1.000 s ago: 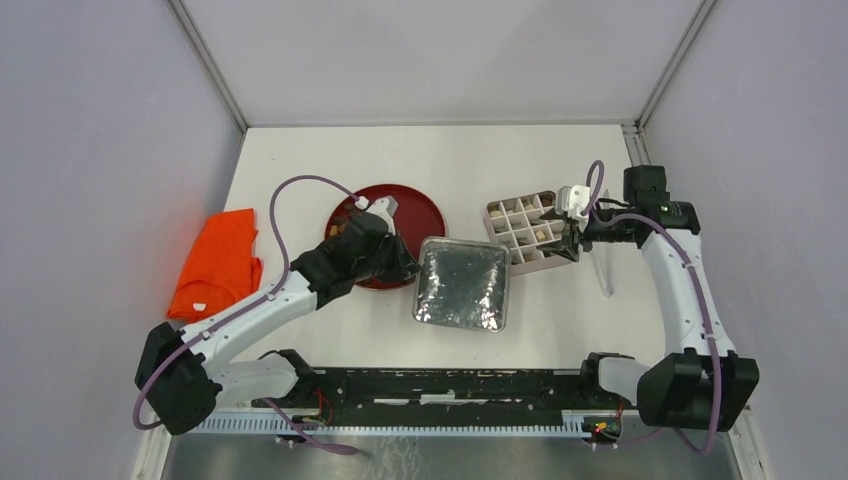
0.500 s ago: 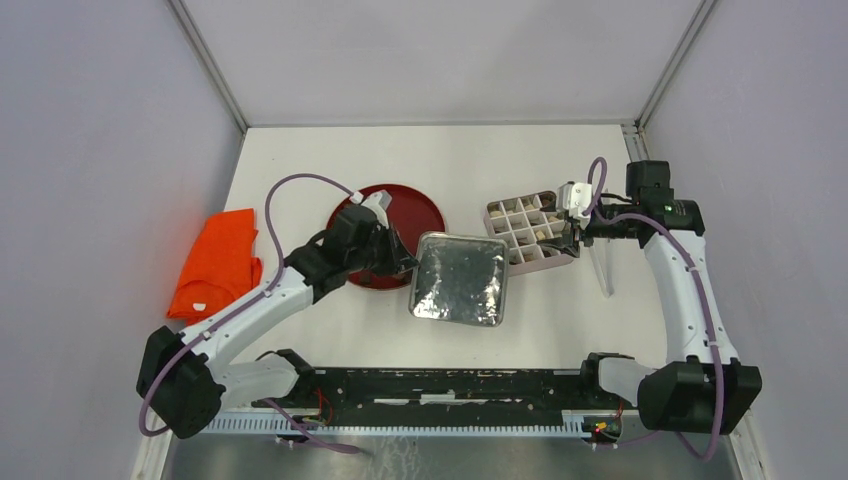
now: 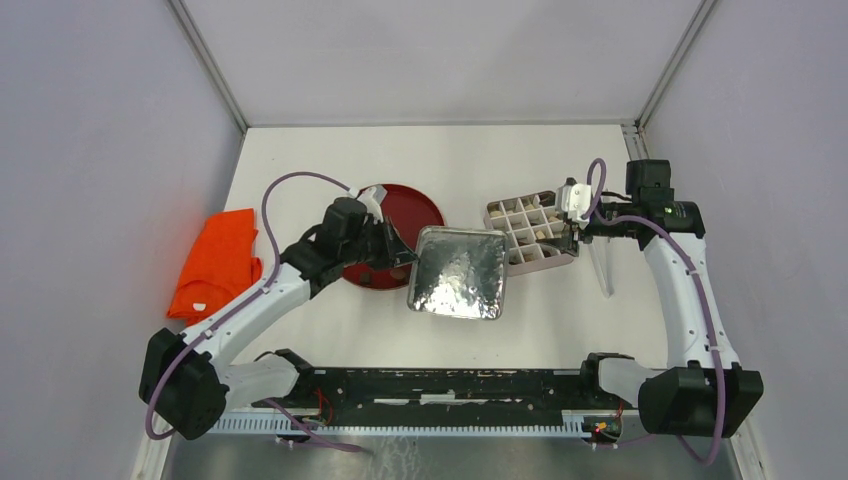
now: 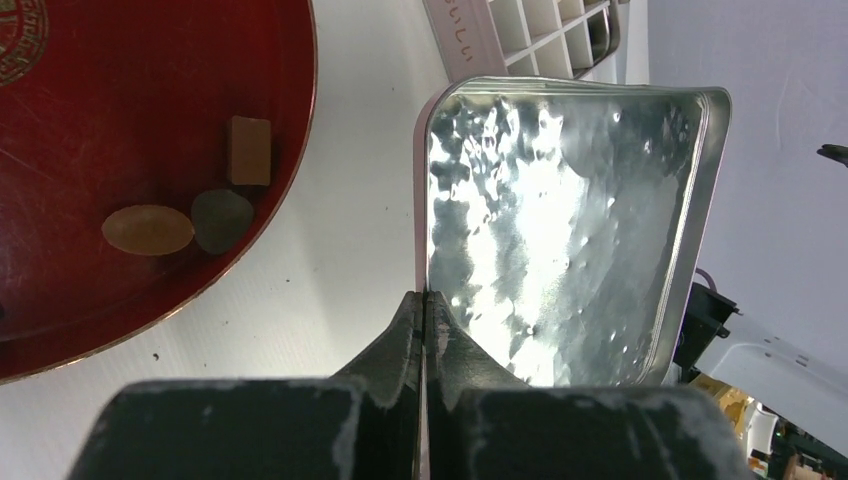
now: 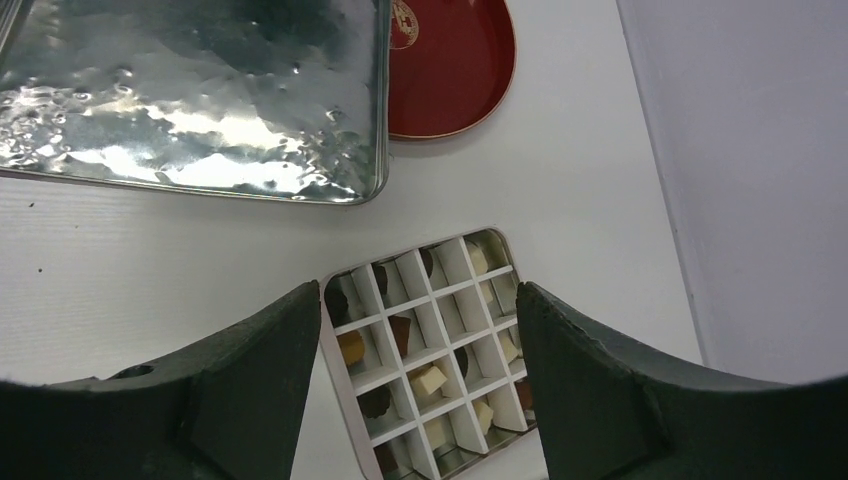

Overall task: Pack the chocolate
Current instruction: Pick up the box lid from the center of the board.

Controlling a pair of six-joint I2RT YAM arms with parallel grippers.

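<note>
Brown oval chocolate (image 4: pixel 148 229) lies long axis left-right on the plate (image 4: pixel 150 80), frame left. A tilted lid (image 4: pixel 560 220) stands between plate and box (image 5: pixel 452 318), the left gripper (image 4: pixel 423 302) clamped on its rim. The right gripper (image 5: pixel 418 300) is apart.

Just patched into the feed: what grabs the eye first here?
The shiny silver tin mid-table, tipped up with the left gripper shut on its rim. Left of it, the dark-red plate holds a few chocolates. To the right, the right gripper hangs open over the partly filled pinkish grid box.
</note>
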